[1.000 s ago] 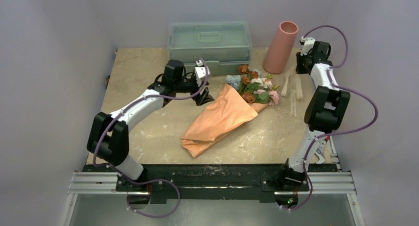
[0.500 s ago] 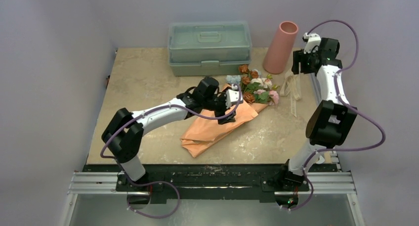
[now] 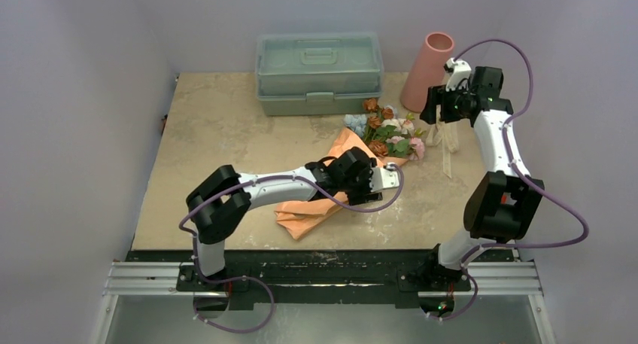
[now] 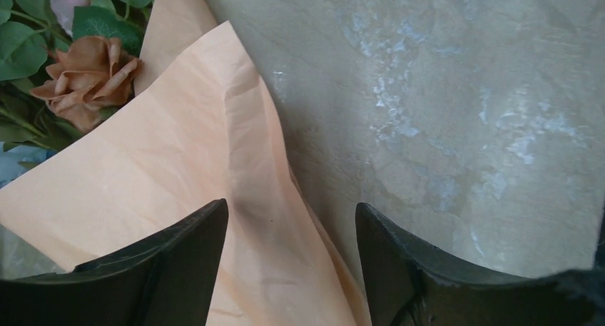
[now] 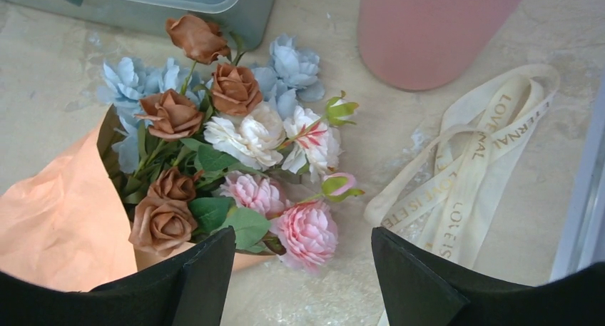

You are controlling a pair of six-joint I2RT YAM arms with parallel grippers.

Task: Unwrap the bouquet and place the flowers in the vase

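The bouquet [image 3: 320, 202] lies across the middle of the table, its orange paper [image 4: 164, 169] loose with no ribbon around it. The flowers [image 3: 387, 133] stick out at its far right end: rust, pale blue, cream and pink blooms [image 5: 235, 148]. The salmon-pink vase [image 3: 427, 71] stands upright behind them, its base [image 5: 435, 33] showing in the right wrist view. My left gripper [image 3: 369, 193] is open low over the paper's right edge [image 4: 291, 219], with one finger over paper and the other over bare table. My right gripper [image 3: 434, 107] hangs open above the blooms and ribbon [image 5: 303, 244], holding nothing.
A beige printed ribbon [image 5: 464, 176] lies loose on the table right of the flowers [image 3: 449, 137]. A grey-green lidded plastic box [image 3: 319, 71] stands at the back, left of the vase. The table's right edge with a metal rail [image 5: 585, 197] is close to the ribbon.
My left arm has swung from beside the box across the bouquet to the paper's right edge. My right gripper has opened and shifted left toward the flowers.
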